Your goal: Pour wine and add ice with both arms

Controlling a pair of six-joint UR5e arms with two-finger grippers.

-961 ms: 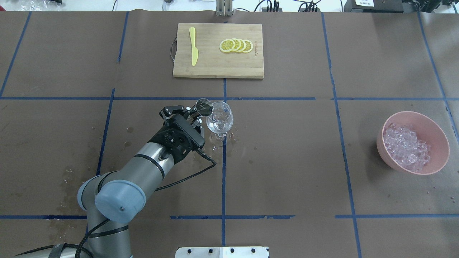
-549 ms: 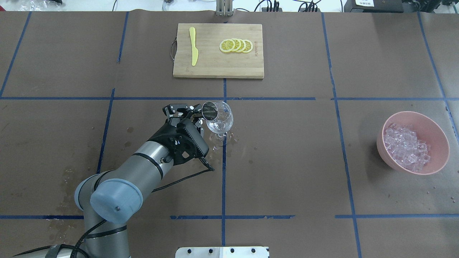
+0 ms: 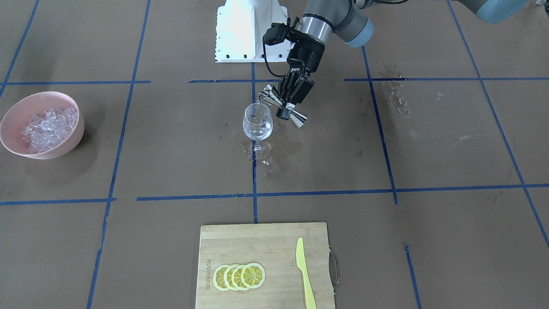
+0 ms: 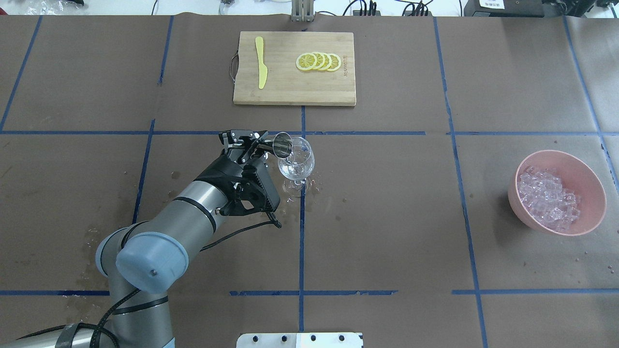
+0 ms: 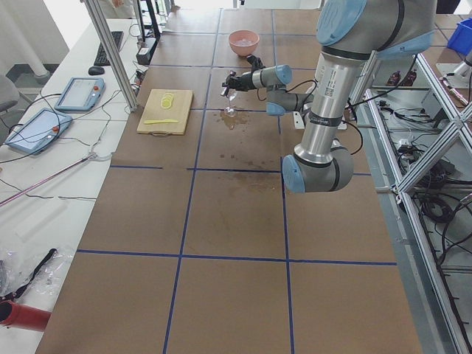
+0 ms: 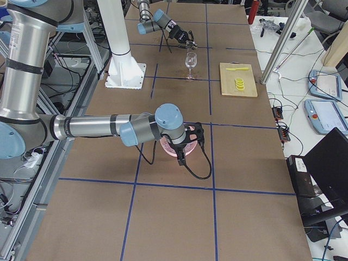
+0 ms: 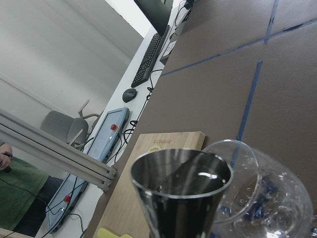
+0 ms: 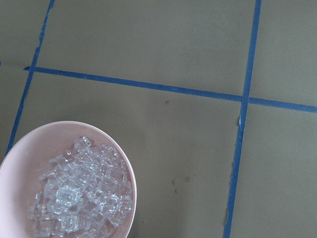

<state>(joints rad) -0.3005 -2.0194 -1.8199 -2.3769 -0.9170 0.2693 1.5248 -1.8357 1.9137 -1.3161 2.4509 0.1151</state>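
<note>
Our left gripper (image 3: 288,104) has its fingers closed on the waist of the steel jigger (image 3: 269,98), which is tipped over the rim of the wine glass (image 3: 257,122). The wine (image 3: 257,134) lies, it seems, low in the glass. We should tilt slowly, with the mouth inside the rim. The right gripper (image 6: 185,142) hangs over the pink bowl (image 4: 513,193) of ice (image 4: 549,198); whether its fingers are apart we cannot tell.

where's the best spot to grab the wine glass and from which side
Probably the thin stem of the wine glass, jaws level, coming in from the robot's right: it stands upright, its bowl is wide and rounded, and the left gripper holds the jigger on the other side.
</note>
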